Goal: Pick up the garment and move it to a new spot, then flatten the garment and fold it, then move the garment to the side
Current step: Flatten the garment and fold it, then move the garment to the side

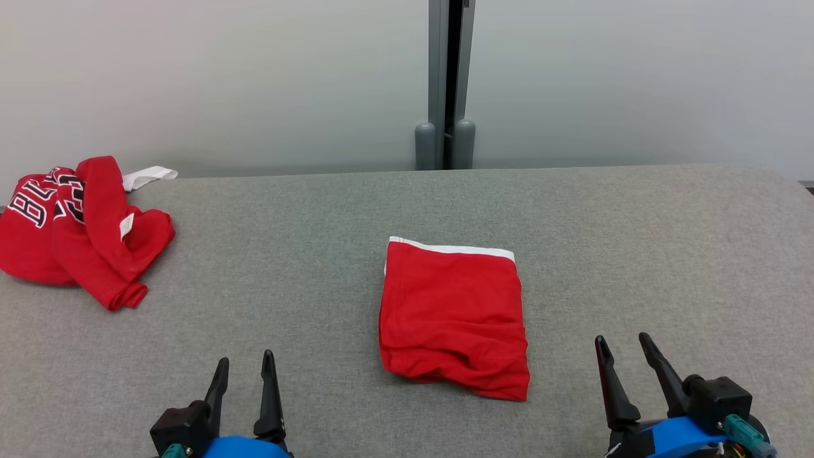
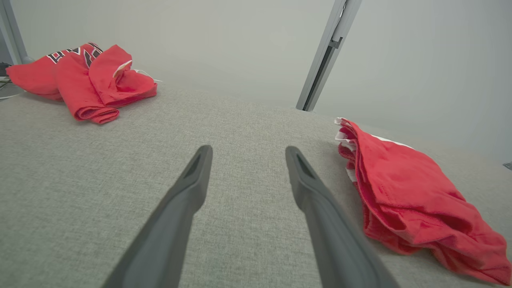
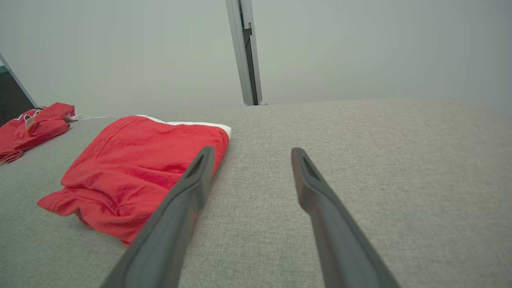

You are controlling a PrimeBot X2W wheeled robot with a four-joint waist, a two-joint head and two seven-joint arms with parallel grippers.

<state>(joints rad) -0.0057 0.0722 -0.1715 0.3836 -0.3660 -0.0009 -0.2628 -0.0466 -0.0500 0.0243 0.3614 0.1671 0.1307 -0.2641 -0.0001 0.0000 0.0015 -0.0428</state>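
A red garment [image 1: 453, 312] with a white band along its far edge lies folded into a rough rectangle in the middle of the grey fabric table [image 1: 636, 242]. It also shows as the garment [image 2: 412, 188] at the right of the left wrist view and the garment [image 3: 136, 168] at the left of the right wrist view. My left gripper [image 1: 245, 357] is open near the front edge, to the garment's left, empty [image 2: 248, 149]. My right gripper [image 1: 621, 338] is open to the garment's right, touching nothing [image 3: 252, 149].
A crumpled red jersey [image 1: 76, 222] with black-and-white lettering lies at the table's far left, a white strip of cloth [image 1: 149, 176] behind it. A grey post [image 1: 448, 83] stands against the pale wall behind the table's back edge.
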